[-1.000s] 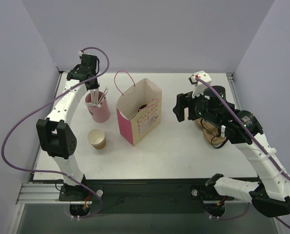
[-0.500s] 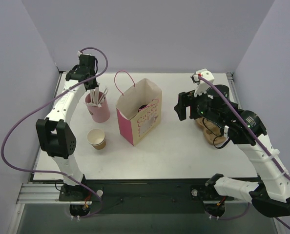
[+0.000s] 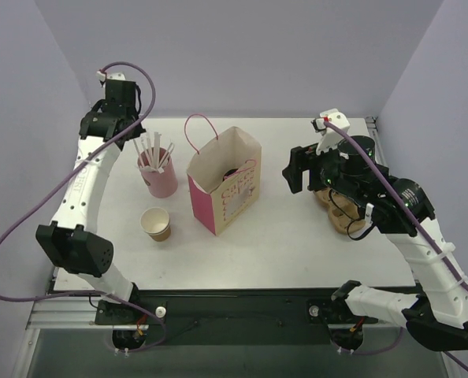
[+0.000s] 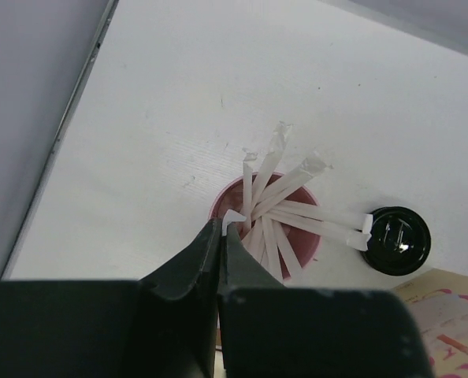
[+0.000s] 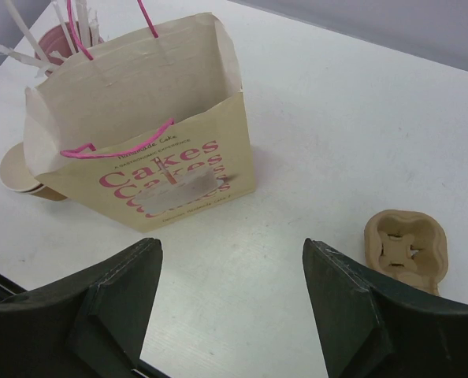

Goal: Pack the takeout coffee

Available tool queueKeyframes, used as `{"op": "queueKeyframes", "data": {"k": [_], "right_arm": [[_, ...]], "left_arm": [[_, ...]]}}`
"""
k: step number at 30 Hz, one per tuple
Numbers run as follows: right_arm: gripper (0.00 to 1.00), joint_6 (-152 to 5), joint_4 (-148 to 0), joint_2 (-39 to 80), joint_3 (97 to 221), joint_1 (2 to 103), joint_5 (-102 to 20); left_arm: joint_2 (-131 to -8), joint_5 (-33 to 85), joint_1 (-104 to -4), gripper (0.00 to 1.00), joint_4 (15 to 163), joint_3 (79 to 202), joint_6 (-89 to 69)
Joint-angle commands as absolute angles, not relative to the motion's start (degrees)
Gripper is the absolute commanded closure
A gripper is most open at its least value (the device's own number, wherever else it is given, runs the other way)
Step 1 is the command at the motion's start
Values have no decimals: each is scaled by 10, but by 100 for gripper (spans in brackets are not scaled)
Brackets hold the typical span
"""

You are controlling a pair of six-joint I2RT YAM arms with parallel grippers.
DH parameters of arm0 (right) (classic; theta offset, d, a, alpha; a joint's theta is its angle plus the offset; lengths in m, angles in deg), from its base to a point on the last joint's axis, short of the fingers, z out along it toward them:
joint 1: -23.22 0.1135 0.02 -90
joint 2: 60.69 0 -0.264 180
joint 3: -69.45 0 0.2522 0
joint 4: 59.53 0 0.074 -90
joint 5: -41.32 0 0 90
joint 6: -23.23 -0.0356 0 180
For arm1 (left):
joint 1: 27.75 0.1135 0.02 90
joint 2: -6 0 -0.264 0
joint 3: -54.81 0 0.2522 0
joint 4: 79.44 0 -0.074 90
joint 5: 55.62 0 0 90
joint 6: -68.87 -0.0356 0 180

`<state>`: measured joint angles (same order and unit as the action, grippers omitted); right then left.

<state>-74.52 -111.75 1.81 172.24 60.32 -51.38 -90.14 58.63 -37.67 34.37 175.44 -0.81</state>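
Seen from above in the left wrist view, the takeout coffee (image 4: 395, 240) shows only its black lid. It stands right of the pink cup (image 4: 308, 246) of white straws and close to the paper bag (image 4: 455, 315). My left gripper (image 4: 222, 227) hangs over the pink cup's rim, shut on the tip of one white straw (image 4: 234, 214). In the top view the left gripper (image 3: 133, 135) is high at the back left above the pink cup (image 3: 161, 183). My right gripper (image 3: 295, 175) hovers open and empty right of the bag (image 3: 226, 193).
A lidless brown paper cup (image 3: 156, 224) stands in front of the pink cup. A pulp cup carrier (image 5: 407, 248) lies on the table at the right under my right arm. The bag (image 5: 163, 157) stands upright with its mouth open and one pink handle up.
My left jaws have closed on a straw and the left arm has risen up and back, fanning the straws upward. The right arm has barely moved.
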Motion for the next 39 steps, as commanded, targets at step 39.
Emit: {"op": "queueKeyframes", "data": {"k": [39], "right_arm": [[27, -739, -1116, -37, 1730, 605, -559]], "left_arm": [[-864, 400, -634, 100, 231, 2023, -95]]}}
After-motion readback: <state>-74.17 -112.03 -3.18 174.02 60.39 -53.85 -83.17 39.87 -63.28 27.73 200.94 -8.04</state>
